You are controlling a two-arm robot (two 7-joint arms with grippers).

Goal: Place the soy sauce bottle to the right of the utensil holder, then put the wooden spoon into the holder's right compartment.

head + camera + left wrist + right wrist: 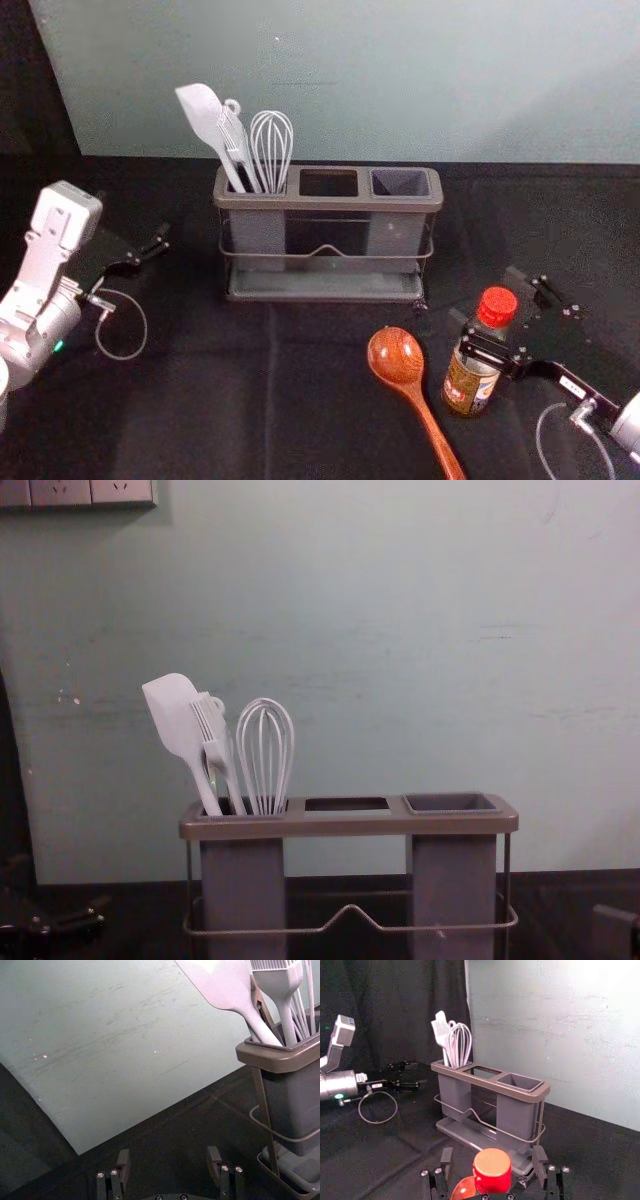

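While the left claw (148, 222) hangs spread, left of the holder (330, 203), right claw (487, 297) spread around bottle (468, 386)

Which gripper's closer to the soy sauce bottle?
Right. The right gripper is at the bottle, open fingers either side; the left gripper is out left of the utensil holder.

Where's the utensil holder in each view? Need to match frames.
Head view: utensil holder just above centre, beyond spoon and bottle.
Left wrist view: its left-compartment end, beyond the gripper, cut off by the picture's edge.
Right wrist view: whole width, beyond the bottle's red cap.
Chest view: lower middle, base cut off.
Shared landmark: pale utensils in its left compartment.
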